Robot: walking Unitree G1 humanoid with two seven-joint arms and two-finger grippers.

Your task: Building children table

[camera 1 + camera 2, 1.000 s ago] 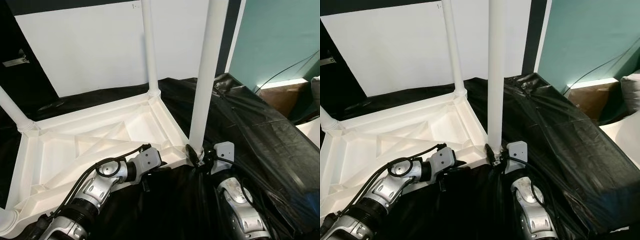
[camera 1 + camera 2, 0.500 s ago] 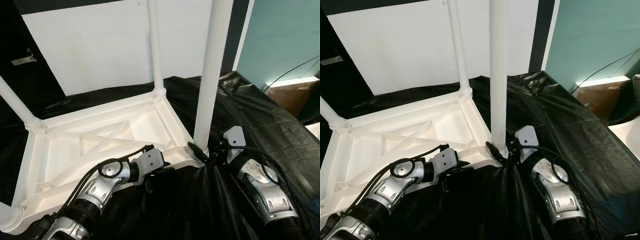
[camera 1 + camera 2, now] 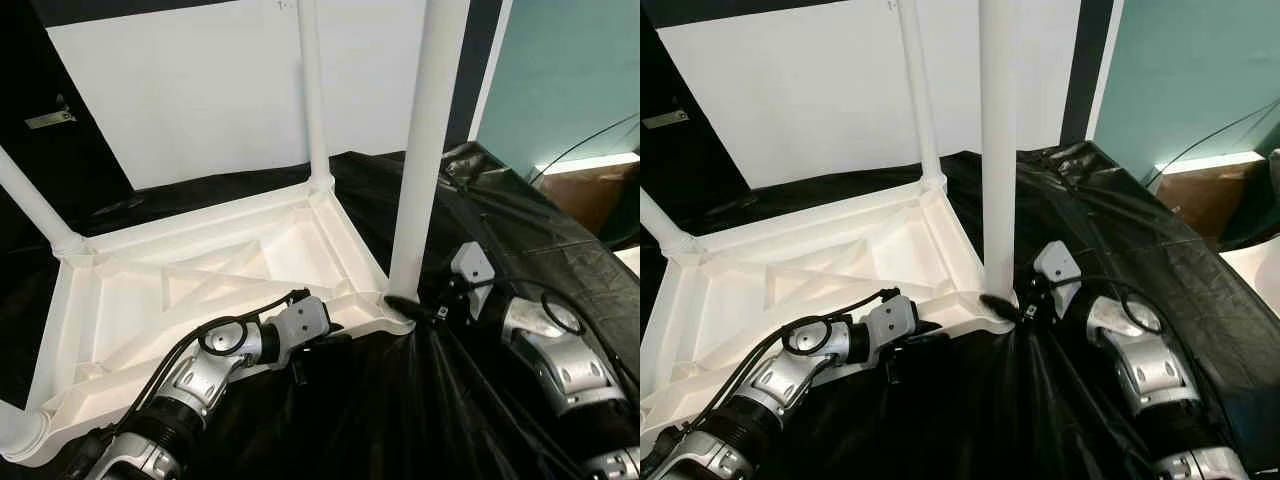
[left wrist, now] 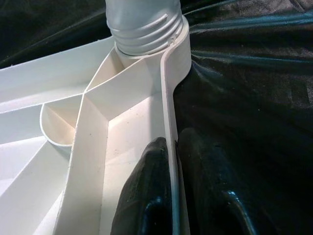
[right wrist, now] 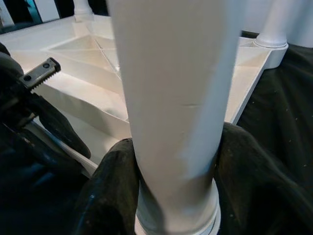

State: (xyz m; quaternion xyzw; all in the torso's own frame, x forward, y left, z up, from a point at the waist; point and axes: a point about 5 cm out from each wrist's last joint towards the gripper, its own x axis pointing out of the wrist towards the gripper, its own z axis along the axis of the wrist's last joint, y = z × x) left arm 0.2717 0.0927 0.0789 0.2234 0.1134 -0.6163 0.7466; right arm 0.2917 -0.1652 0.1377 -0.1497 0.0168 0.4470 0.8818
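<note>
Swinging my right arm outward, right hand (image 3: pixel 425 312) stays closed around the upright leg (image 3: pixel 425 160); left hand (image 3: pixel 318 350) pinches the tabletop (image 3: pixel 130 300) rim alongside.

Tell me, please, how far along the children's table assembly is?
Done: four legs stand in the upturned tabletop, including the far leg.
In hand: the right gripper clasps the near leg at its base; the left gripper pinches the tabletop's rim.
Left: probably flipping it upright.

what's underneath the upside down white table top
Black plastic sheeting lies under the white table top and spreads out past its edges. Whatever the sheeting rests on is covered, so it cannot be seen.
</note>
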